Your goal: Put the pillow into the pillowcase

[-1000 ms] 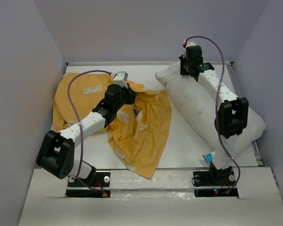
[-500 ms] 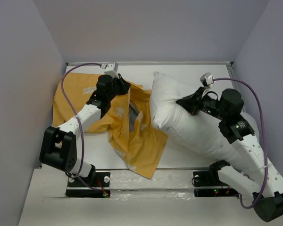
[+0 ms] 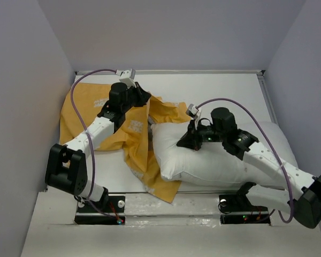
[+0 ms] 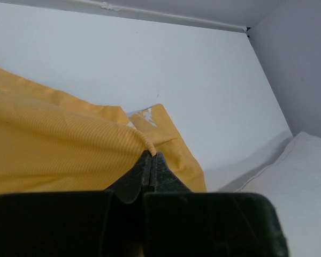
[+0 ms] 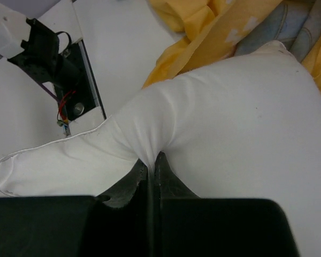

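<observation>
The white pillow [image 3: 203, 158] lies across the near middle and right of the table; it also fills the right wrist view [image 5: 241, 123]. My right gripper [image 3: 188, 140] is shut on a pinch of the pillow's fabric near its left end [image 5: 151, 159]. The orange-yellow pillowcase [image 3: 93, 115] is spread at the left, its near part under the pillow's left end. My left gripper [image 3: 144, 98] is shut on a raised fold of the pillowcase's edge [image 4: 148, 153]. A bluish inner face of the pillowcase [image 5: 289, 27] shows beyond the pillow's corner.
The arm bases [image 3: 99, 206] and a metal strip run along the near table edge. Grey walls close in the left, right and back. The back rim of the table [image 4: 166, 13] lies beyond the pillowcase.
My right gripper has dragged the pillow from the far right down and left, so its left end now lies on the pillowcase. My left gripper holds the pillowcase edge nearly still.
</observation>
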### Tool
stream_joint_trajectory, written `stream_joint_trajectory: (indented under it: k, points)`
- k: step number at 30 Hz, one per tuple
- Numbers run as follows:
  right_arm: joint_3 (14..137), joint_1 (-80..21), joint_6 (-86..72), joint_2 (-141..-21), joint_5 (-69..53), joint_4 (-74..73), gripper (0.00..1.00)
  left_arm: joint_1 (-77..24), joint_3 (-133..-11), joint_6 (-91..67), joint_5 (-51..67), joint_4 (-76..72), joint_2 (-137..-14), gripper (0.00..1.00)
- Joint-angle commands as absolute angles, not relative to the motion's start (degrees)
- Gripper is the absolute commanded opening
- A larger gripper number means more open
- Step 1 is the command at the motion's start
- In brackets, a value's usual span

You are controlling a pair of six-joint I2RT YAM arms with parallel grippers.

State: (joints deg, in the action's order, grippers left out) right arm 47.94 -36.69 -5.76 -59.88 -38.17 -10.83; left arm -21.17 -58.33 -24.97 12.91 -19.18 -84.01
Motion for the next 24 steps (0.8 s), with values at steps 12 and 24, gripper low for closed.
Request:
stream_joint_trajectory:
  k: [12, 24]
  points:
    - [75.2, -41.2, 11.5, -79.2, -23.5, -6.5, 0.00, -26.3, -56.5, -19.5, 13.0, -10.6, -72.0, 0.00]
    - [60.7, -45.1, 16.0, -78.9, 6.2, 3.1, 0.00, -27.6, -70.3, -11.9, 8.4, 6.0, -72.0, 0.00]
